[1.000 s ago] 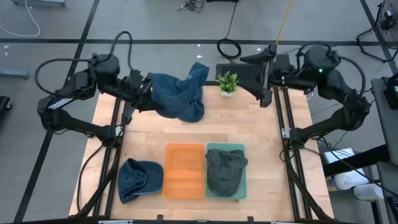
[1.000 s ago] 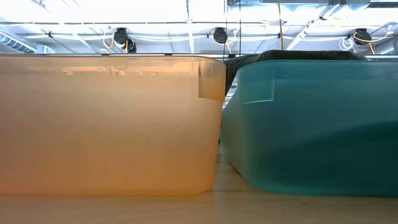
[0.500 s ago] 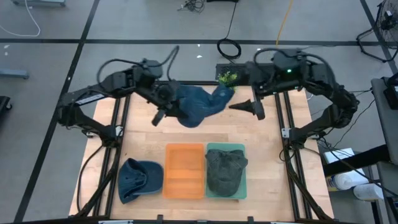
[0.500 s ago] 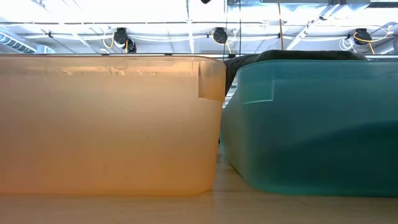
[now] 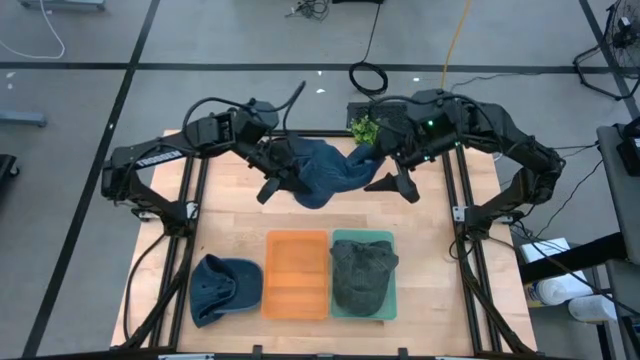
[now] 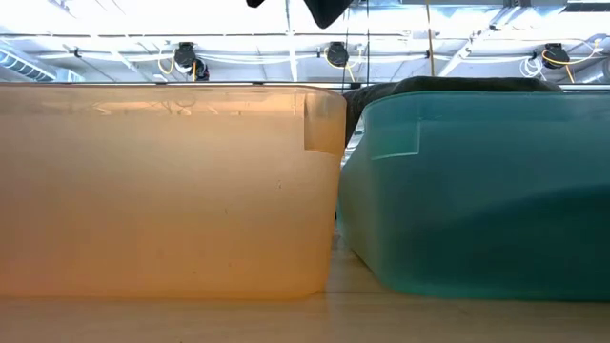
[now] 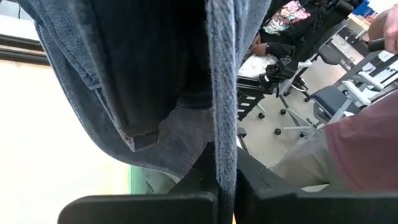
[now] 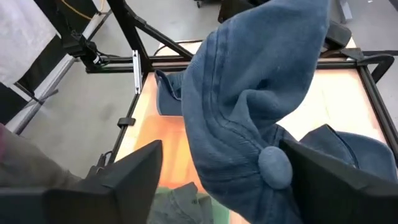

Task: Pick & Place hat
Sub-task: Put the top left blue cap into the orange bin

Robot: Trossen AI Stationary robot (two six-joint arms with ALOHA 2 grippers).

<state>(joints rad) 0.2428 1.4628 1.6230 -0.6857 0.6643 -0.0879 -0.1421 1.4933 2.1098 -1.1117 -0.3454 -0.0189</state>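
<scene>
A blue denim hat is in the air over the far middle of the table. My left gripper is at its left side, shut on it. My right gripper is at its right side and open; in the right wrist view its fingers stand on either side of the hat's crown, near the top button. In the low view only a dark tip hangs in at the top edge. A second blue hat lies on the table's near left. My left gripper pinches a folded edge of the hat's rim between its two fingers, coming from the table's left. The hat is lifted clear of the table and sags slack beyond the fingers. My right gripper: whether its open fingers touch the crown, I cannot tell.
An orange bin and a green bin stand side by side at the near middle. A dark grey-green hat lies in the green bin. A small potted plant stands at the far edge, close behind my right gripper.
My left gripper has carried the hat from a little further left toward the table's right, to the far middle, and the hat has swung out toward my right arm. My right gripper has moved toward the table's left and down, up to the hat's right side.
</scene>
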